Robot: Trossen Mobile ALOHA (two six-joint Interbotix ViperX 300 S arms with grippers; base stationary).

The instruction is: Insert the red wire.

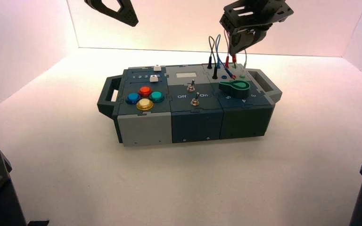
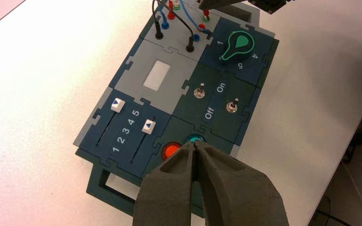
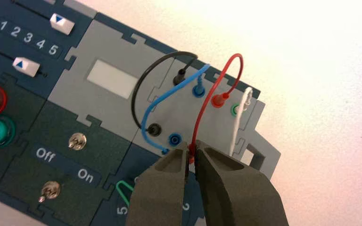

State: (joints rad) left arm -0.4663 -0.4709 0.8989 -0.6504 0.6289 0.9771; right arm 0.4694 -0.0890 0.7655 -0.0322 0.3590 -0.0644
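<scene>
The red wire [image 3: 202, 106] arches above the grey wire panel [image 3: 184, 117] at the right end of the box [image 1: 193, 122]. One red plug [image 3: 218, 99] sits in a socket on the panel's far row. My right gripper [image 3: 192, 151] is shut on the other red plug just above the panel's near edge, next to an empty blue socket [image 3: 174, 138]. In the high view, that gripper [image 1: 233, 52] hangs over the back right of the box with the red wire [image 1: 234, 59] below it. My left gripper [image 2: 195, 148] is shut on nothing, held high above the button end [image 1: 128, 18].
A black lead [image 3: 136, 96], a blue lead [image 3: 160, 106] and a white lead [image 3: 238, 122] share the panel. A green knob [image 1: 234, 87] sits just in front of it. Two toggle switches [image 1: 193, 92], coloured buttons [image 1: 144, 98] and sliders [image 2: 132, 120] fill the rest of the box.
</scene>
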